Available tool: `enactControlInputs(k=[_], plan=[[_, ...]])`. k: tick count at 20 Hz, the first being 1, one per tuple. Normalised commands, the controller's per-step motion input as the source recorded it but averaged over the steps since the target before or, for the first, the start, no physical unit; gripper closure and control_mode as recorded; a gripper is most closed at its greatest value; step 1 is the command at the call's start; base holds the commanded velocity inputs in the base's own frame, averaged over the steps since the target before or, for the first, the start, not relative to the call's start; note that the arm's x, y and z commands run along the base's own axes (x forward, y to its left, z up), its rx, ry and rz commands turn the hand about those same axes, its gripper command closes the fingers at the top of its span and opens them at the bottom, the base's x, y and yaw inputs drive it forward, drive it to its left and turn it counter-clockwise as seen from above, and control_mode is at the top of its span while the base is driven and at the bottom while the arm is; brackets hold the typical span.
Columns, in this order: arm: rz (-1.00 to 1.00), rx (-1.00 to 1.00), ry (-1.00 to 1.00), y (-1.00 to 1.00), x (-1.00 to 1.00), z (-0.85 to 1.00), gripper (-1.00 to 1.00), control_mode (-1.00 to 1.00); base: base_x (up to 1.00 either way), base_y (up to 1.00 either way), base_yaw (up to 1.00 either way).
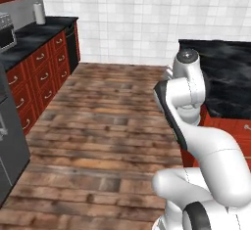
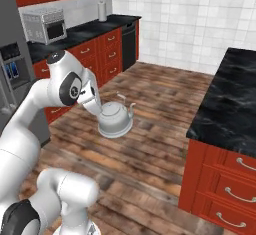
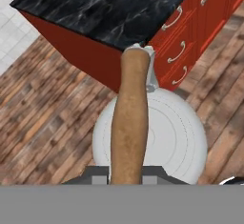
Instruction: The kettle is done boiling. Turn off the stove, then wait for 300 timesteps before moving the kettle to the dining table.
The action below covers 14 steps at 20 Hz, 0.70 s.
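The silvery kettle (image 2: 116,119) hangs above the wooden floor, its spout toward the dining table (image 2: 235,99). My gripper (image 2: 98,110) is shut on the kettle's orange-brown handle (image 3: 129,123), seen in the hand view as a band running over the round lid and body (image 3: 176,137) from my gripper (image 3: 127,175). The dining table (image 3: 109,8), with its black marble top and red-brown drawers, lies just beyond the kettle. It also stands at the right of the left base view (image 1: 230,77), where my arm covers the kettle. The stove is out of view.
Red cabinets under a black counter (image 2: 85,34) line the left wall, with a microwave (image 2: 45,25), a paper towel roll (image 2: 102,11) and a black dishwasher (image 2: 129,44). A grey fridge (image 2: 12,69) stands nearer. Open wooden floor (image 1: 108,126) lies between counter and table.
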Motion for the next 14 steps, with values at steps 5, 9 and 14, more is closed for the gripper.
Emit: enactControlInputs(k=[5,9,14], plan=[[0.00,0.00,0.00,0.00,0.00,0.00,1.00,1.00,0.88,0.13,-0.22],[0.00,0.00,0.00,0.00,0.00,0.00,1.00,1.00,0.91,0.09,-0.21],[0.00,0.00,0.00,0.00,0.00,0.00,1.00,1.00,0.94,0.35,-0.25]])
